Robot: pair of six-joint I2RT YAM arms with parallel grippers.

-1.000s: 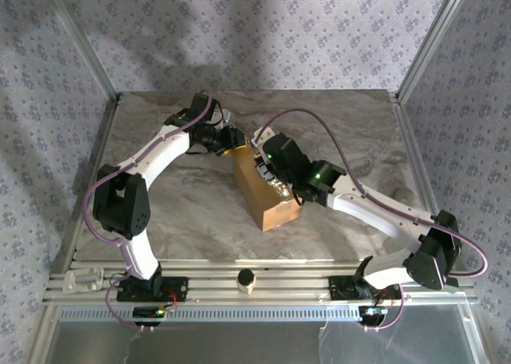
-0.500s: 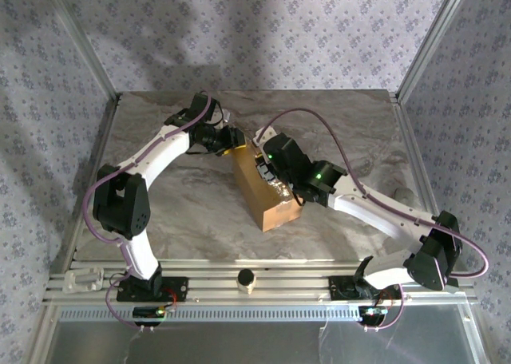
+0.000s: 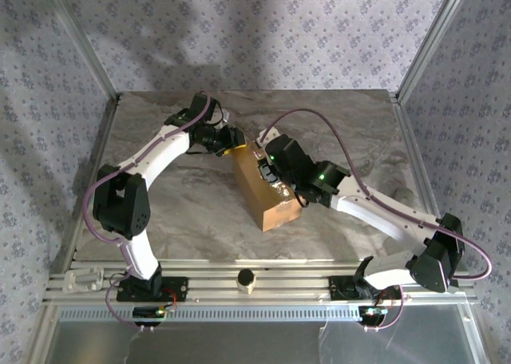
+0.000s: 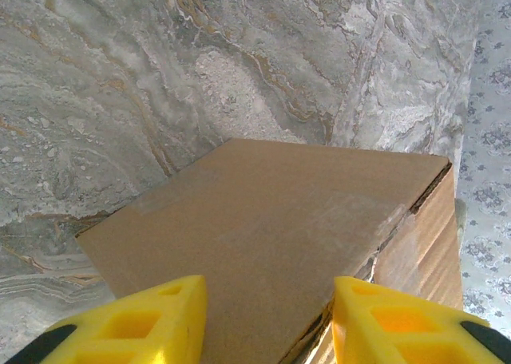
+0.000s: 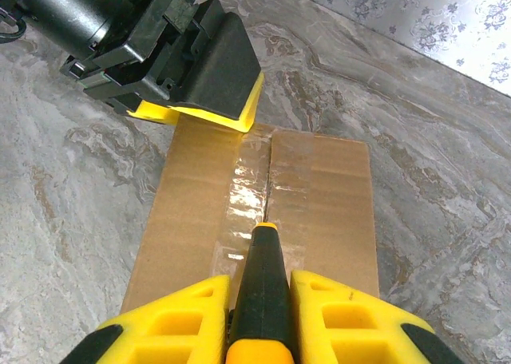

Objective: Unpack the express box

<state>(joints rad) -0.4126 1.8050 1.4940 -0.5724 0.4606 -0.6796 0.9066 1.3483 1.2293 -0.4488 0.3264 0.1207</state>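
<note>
- The express box [image 3: 267,195] lies near the middle of the desk [image 3: 184,212]. Its long axis runs on a slant from far-left to near-right, between the two arms.
- The left end effector [image 3: 233,138] sits at the box's far end. Its yellow fingers [image 4: 160,316] stand about half open on either side of the cardboard, and by the look of it they pinch that end to steady it.
- The right end effector [image 5: 259,300] hangs over the box top, nearer the middle. Its jaws are closed tight on a slim black cutter [image 5: 257,268] with a yellow tip.
- The relation that matters is the taped seam [image 5: 251,184], which runs down the length of the box. It leads straight away from the cutter tip toward the left end effector.
- The tip rests on the seam or just above it; I cannot tell whether it has bitten into the tape.
- I judge the right arm to be the working one. A slit along the seam would travel away from the left fingers, toward the near end.
</note>
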